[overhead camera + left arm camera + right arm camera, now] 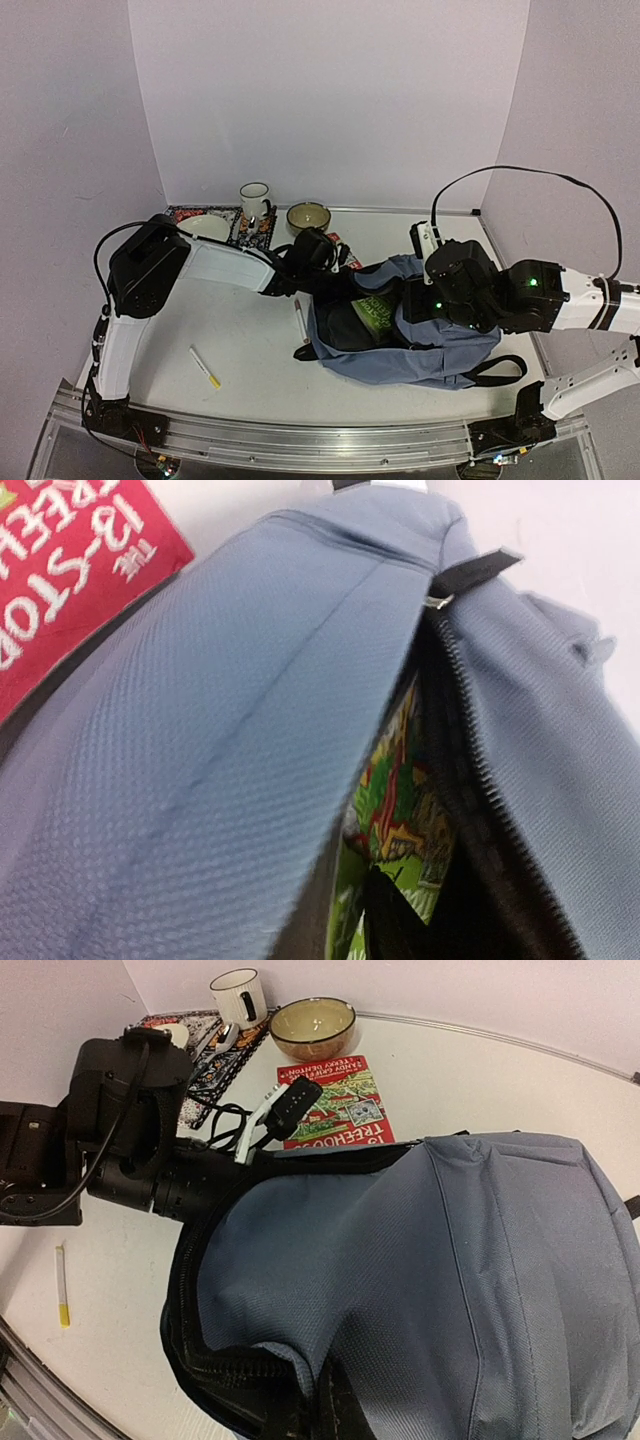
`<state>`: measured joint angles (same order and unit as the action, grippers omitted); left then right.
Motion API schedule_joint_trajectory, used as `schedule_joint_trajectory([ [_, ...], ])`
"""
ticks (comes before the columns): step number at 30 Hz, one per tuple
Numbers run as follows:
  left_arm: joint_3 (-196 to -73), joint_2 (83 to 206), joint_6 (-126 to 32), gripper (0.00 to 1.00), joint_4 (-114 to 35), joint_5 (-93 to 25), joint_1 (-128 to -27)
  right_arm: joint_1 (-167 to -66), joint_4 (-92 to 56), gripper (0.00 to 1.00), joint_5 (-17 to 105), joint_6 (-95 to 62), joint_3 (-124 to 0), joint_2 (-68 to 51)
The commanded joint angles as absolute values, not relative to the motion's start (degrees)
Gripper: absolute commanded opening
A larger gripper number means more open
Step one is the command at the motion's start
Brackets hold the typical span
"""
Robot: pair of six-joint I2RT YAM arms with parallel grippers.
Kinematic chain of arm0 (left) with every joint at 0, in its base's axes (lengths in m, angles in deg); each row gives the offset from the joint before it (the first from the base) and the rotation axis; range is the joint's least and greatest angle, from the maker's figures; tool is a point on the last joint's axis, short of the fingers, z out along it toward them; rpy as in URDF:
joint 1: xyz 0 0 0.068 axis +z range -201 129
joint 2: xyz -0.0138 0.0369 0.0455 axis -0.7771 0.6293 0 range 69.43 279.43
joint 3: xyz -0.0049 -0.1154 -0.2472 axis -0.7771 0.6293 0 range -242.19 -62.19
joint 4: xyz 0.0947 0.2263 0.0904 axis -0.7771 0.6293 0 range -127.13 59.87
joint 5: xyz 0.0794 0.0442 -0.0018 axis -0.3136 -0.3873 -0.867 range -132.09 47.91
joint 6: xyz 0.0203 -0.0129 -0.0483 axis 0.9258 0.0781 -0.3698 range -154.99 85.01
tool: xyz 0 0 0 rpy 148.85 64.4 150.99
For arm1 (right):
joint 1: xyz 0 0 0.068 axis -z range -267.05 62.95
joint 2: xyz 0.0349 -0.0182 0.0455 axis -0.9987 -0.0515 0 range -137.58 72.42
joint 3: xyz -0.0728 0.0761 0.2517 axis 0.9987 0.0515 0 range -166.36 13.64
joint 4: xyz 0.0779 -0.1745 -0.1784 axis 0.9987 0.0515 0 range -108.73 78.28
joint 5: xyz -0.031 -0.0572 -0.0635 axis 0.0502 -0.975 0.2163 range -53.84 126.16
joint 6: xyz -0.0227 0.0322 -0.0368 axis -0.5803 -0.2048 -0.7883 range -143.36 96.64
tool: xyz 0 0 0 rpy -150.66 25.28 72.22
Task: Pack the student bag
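The left gripper (318,252), its jaws hidden and their state impossible to tell, hung at the zipped-open mouth of the student bag (425,350), which lay right of centre, long axis toward that arm, as the right gripper (418,297), apparently clamped on the bag's rim, held it agape.

Soft, even light is given from overhead, and only faint shadows are cast on the table (250,340). In the left wrist view the bag (250,730) is blurred at close range. The table's rim is bowed in the right wrist view.
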<state>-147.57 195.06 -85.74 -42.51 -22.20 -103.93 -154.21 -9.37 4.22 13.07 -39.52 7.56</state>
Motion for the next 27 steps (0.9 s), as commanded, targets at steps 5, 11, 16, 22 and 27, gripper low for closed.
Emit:
schedule_joint_trajectory([
  [5, -157.5, 196.6, -82.9, 0.35, -42.2, -23.7, -105.4, -154.4, -11.9, 0.0, 3.0, 13.4, -40.5, 7.4],
  [11, -157.0, 195.6, -80.7, 0.57, -37.4, -28.1, -105.6, -154.4, -12.0, 0.0, 1.3, 13.5, -40.3, 8.0],
  [16, -154.1, 190.9, -78.3, 0.7, -32.7, -33.9, -105.6, -154.4, -12.0, 0.01, -2.0, 14.8, -38.9, 10.7],
  [22, -147.9, 181.9, -76.8, 0.78, -31.0, -36.7, -105.6, -154.4, -10.9, 0.06, -3.8, 14.9, -38.3, 11.8],
  [27, -138.6, 172.0, -77.2, 0.79, -30.8, -37.5, -105.6, -154.2, -9.9, 0.07, -2.7, 15.3, -38.1, 8.7],
])
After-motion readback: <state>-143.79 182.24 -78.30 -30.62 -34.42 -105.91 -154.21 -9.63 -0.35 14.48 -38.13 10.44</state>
